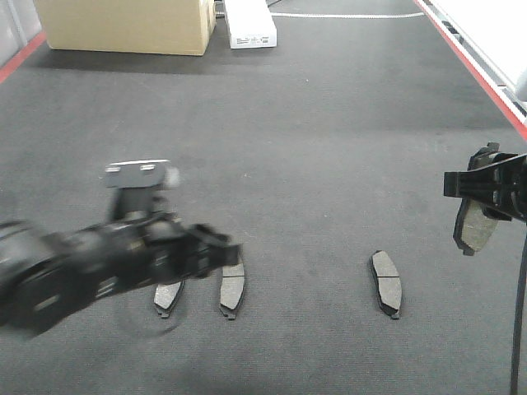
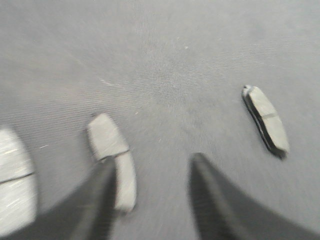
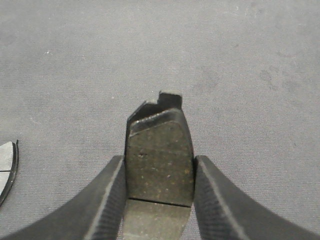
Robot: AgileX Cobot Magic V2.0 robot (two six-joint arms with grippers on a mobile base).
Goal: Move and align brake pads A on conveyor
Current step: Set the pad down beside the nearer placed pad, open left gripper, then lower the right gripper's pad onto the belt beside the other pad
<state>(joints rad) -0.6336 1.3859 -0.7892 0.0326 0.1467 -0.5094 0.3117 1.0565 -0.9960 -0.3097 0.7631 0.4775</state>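
Conveyor (image 1: 329,164) cartons in front view only

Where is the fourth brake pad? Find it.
The fourth brake pad is off the conveyor, clamped in the right tool at the front view's right edge, up and right of the lone belt pad.
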